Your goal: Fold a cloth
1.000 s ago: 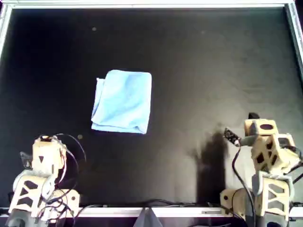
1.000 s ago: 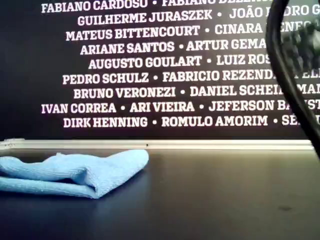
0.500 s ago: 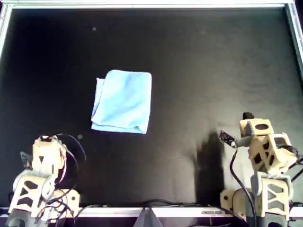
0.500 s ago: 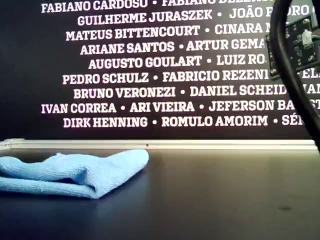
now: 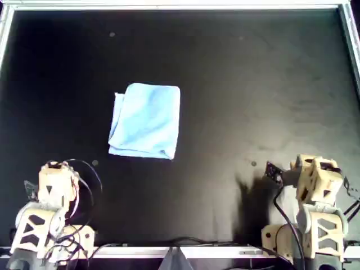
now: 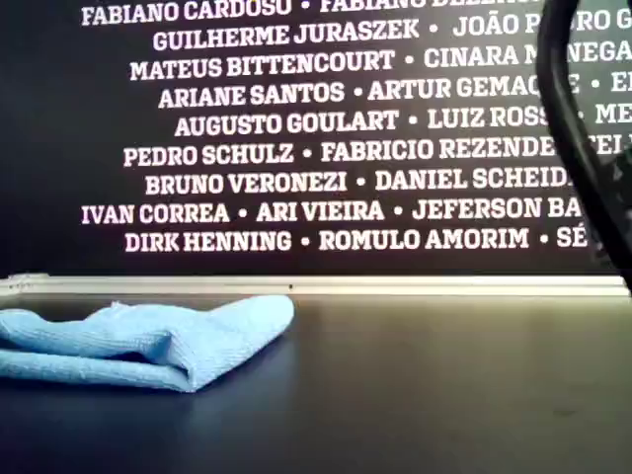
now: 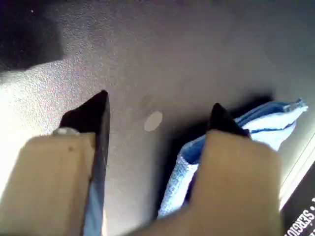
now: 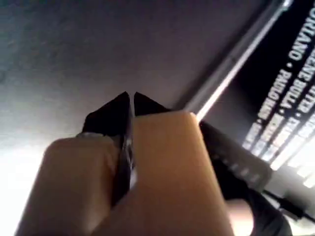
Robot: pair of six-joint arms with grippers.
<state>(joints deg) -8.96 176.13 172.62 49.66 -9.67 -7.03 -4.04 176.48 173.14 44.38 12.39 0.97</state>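
Observation:
The light blue cloth point(image 5: 145, 120) lies folded in a rough rectangle on the black table, left of centre in the overhead view. In the exterior view the cloth point(image 6: 148, 341) rests flat at the exterior view's left. My left gripper point(image 7: 160, 101) is open and holds nothing, and the cloth point(image 7: 266, 123) lies a short way beyond its fingertips. The left arm point(image 5: 53, 188) sits at the overhead view's lower left, apart from the cloth. My right gripper point(image 8: 130, 94) is shut on nothing. The right arm point(image 5: 315, 180) is tucked at the overhead view's lower right, far from the cloth.
A metal rim point(image 5: 180, 5) frames the black table point(image 5: 253, 84). A dark wall with white printed names point(image 6: 296, 128) stands behind it. A black cable point(image 6: 573, 148) hangs across the exterior view's right. Loose wires point(image 5: 90, 174) curl by the left arm.
The right arm has drawn back toward the overhead view's bottom edge and folded in. The cloth and the left arm have not moved.

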